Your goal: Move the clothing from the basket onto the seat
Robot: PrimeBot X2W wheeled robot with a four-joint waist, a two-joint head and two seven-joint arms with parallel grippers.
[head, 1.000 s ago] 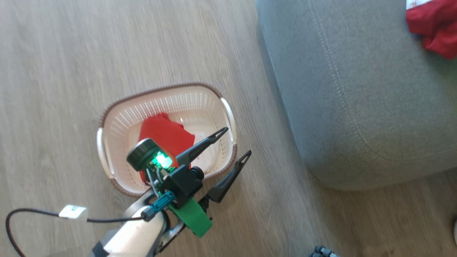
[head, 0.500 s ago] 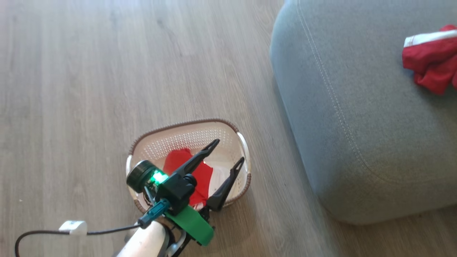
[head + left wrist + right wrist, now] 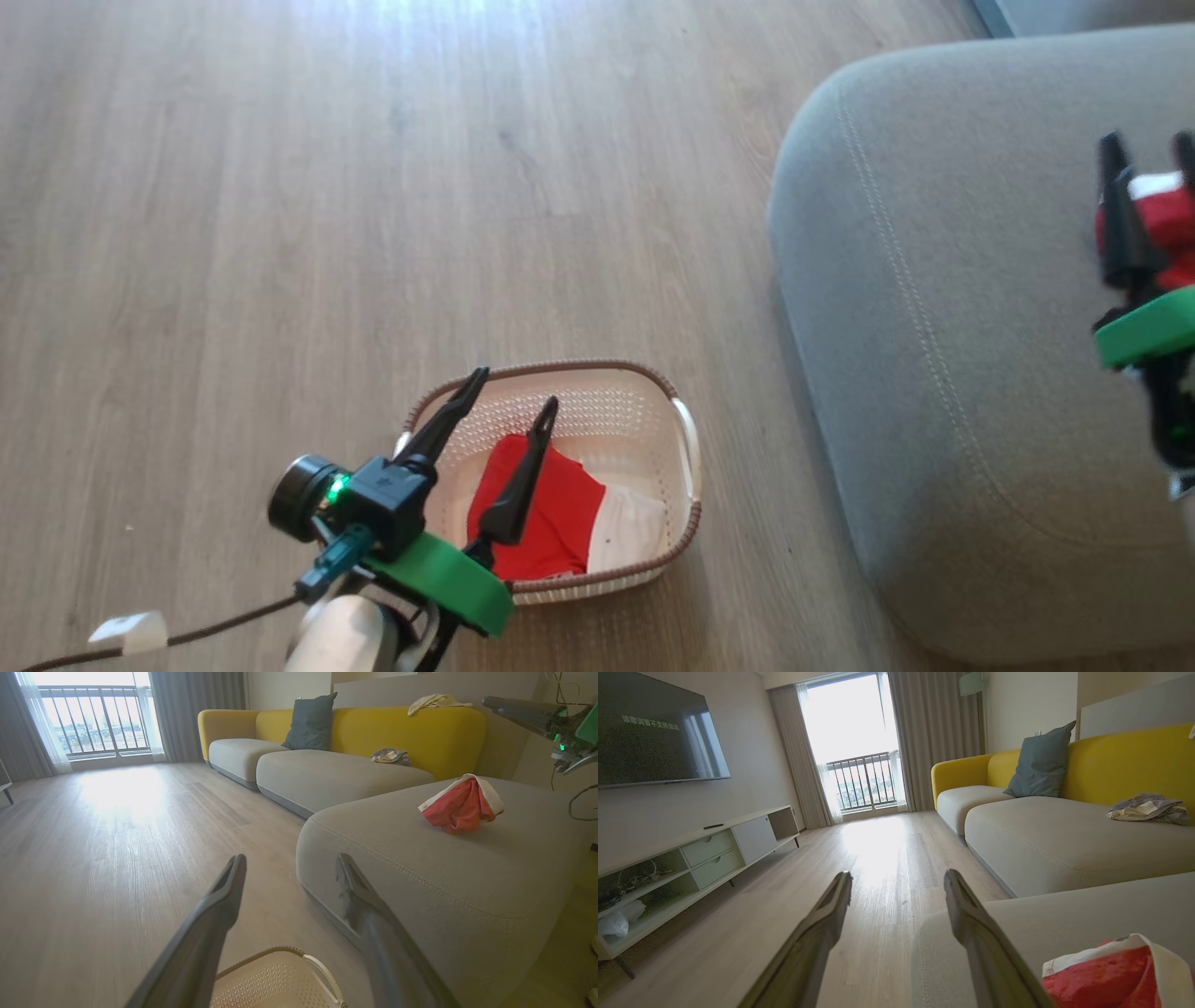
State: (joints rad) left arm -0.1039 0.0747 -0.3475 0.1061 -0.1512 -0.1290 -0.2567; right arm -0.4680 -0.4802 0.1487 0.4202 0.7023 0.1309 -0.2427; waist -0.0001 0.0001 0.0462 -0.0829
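The cream basket (image 3: 616, 411) stands on the wood floor left of the big grey seat (image 3: 934, 373). A red garment (image 3: 551, 523) with a white panel lies inside it. My left gripper (image 3: 515, 388) hovers open and empty above the basket's left half; the left wrist view has the gripper (image 3: 290, 858) above the basket rim (image 3: 280, 952). A second red garment (image 3: 1167, 219) with a white band rests on the seat, also seen as the garment (image 3: 460, 805). My right gripper (image 3: 1146, 142) hangs open over it. In the right wrist view the gripper (image 3: 897, 876) is empty, the garment (image 3: 1106, 980) lying right of its fingers.
A long sofa (image 3: 327, 770) with yellow back and a blue cushion (image 3: 310, 721) runs behind the seat, loose cloths on it. A low TV console (image 3: 691, 858) lines the opposite wall. A cable with a white tag (image 3: 126, 632) trails from my left arm.
The head camera has turned, shifting the whole picture. My left gripper now points over the basket's left half instead of its right rim. My right gripper has come into view above the seat's garment.
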